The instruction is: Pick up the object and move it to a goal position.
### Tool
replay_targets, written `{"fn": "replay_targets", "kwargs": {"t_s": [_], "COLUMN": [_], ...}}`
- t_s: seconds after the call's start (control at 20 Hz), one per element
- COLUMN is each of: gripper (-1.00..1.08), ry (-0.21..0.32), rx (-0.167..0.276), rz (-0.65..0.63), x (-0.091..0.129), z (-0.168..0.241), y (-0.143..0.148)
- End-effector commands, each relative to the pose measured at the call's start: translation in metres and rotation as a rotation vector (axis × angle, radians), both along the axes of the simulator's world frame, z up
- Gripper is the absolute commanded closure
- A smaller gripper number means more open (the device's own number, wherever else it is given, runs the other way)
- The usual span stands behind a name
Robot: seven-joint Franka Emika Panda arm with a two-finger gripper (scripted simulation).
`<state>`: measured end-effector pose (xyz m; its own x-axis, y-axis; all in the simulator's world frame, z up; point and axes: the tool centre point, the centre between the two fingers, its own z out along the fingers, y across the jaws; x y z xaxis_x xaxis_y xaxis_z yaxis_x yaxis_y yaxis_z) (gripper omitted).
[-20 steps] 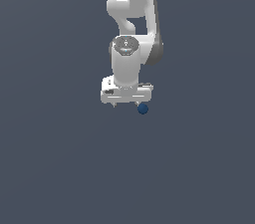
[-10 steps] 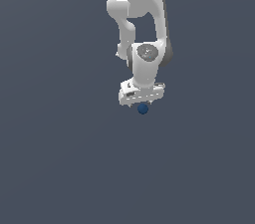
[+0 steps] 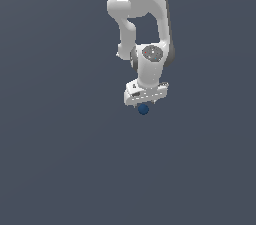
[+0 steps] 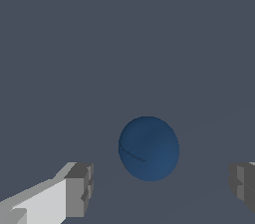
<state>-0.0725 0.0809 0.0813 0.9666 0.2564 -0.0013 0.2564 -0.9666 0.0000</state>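
Ball under gripper.
Ball [image 3: 143,109] sits at gripper's [image 3: 145,103] 6 o'clock, between its parted fingers [image 4: 79,189], touching neither.

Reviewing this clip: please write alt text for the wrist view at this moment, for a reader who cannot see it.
A dark blue ball sits on a plain grey surface between the two fingertips of the open gripper, with a clear gap on each side. One grey finger pad on a white finger shows at one lower corner, the other pad at the opposite edge.
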Motion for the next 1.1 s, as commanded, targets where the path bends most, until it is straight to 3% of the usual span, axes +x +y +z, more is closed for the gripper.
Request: {"fn": "replay_targets", "kwargs": {"t_s": [0.0, 0.75, 0.8, 1.05], "gripper": [-0.92, -0.92, 1.08, 1.08], "ry": [0.000, -0.001, -0.001, -0.001], "rx": [0.000, 0.000, 0.000, 0.000], "rz": [0.000, 0.003, 0.003, 0.003], "x": [0.000, -0.001, -0.001, -0.001], "z": [-0.003, -0.050, -0.050, -0.050], "y": [0.000, 0.001, 0.001, 0.001]}}
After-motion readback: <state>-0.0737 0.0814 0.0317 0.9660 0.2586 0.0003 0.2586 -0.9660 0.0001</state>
